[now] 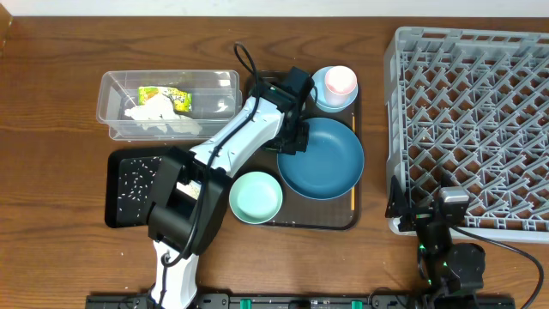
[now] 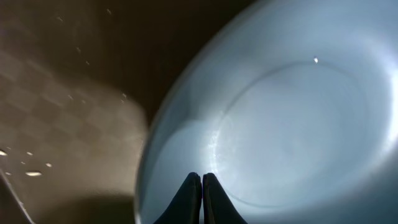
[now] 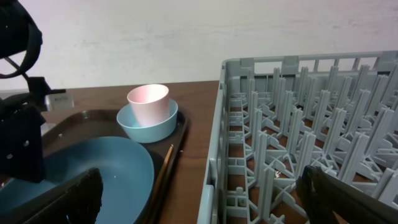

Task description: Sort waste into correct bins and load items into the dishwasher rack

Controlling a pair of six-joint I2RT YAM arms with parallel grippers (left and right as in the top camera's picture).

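The dark blue dish (image 1: 326, 163) lies on the brown serving tray (image 1: 309, 219), with the mint-green bowl (image 1: 256, 196) in front of it on the left. The pink cup (image 1: 340, 81) stands in the light blue bowl (image 1: 328, 100) at the tray's back. My left gripper (image 1: 290, 142) is shut and empty, its tips over the dish's left inner side (image 2: 202, 183); the dish (image 2: 298, 124) fills that view. My right gripper (image 1: 433, 221) is open and empty at the grey rack's (image 1: 472, 120) front left corner (image 3: 205, 196). Tissue (image 1: 159, 122) and the wrapper (image 1: 167, 97) lie in the clear tub (image 1: 116, 86). Rice grains (image 1: 135, 180) lie in the black tray (image 1: 116, 215).
A thin wooden stick (image 1: 352, 199) lies along the serving tray's right edge, also in the right wrist view (image 3: 163, 171). The rack (image 3: 298, 124) fills that view's right half, with the cup (image 3: 148, 102), light blue bowl (image 3: 149, 129) and dish (image 3: 106, 174) to its left.
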